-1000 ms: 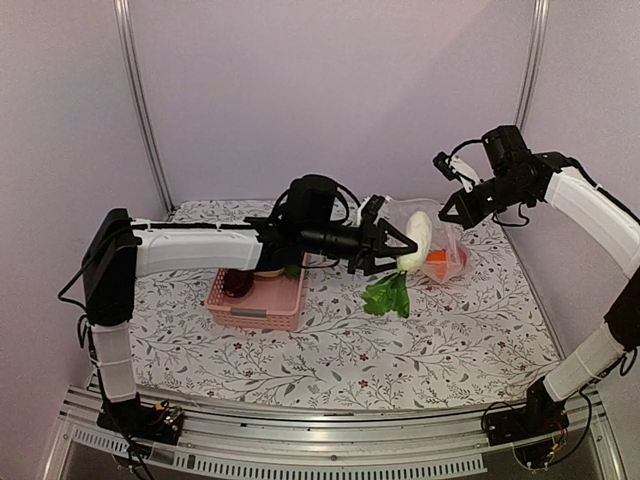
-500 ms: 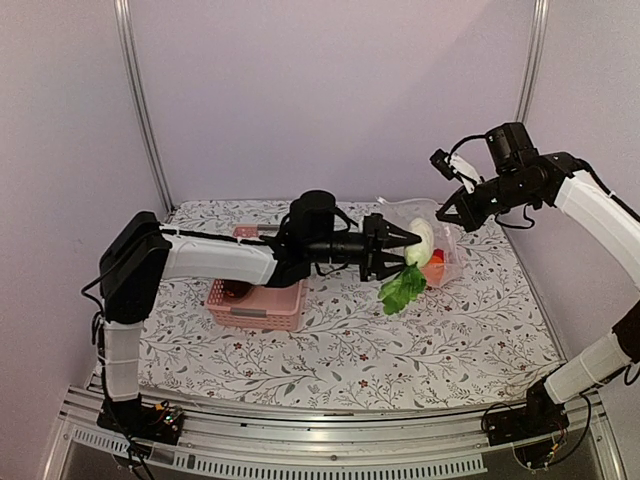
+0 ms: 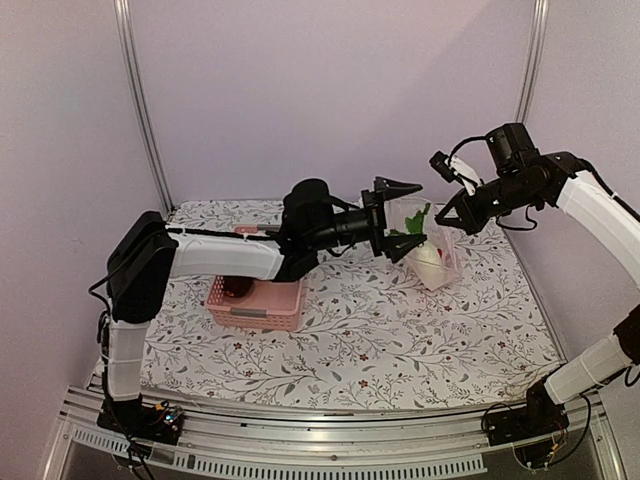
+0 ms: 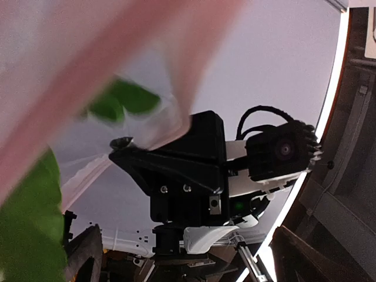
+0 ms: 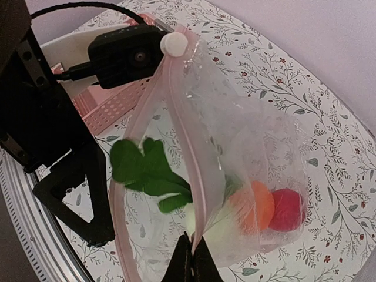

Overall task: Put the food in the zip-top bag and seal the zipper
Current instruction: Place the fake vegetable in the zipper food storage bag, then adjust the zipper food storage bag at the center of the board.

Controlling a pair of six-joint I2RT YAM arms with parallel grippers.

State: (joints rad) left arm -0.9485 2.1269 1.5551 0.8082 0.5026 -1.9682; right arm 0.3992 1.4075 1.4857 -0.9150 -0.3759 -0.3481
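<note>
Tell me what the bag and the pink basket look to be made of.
The zip-top bag: thin clear plastic film, glossy; it crinkles and food shows through. The pink basket: probably rigid moulded plastic, matt-looking; its slatted walls hold their shape.

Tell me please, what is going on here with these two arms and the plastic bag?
The right gripper pinches the mouth edge of the zip-top bag and holds it open. The left gripper, jaws open, sits at the bag's mouth. The white radish lies inside with an orange piece and a red one, its green leaves up at the mouth. A dark purple piece lies in the pink basket. The zipper is not yet sealed.
</note>
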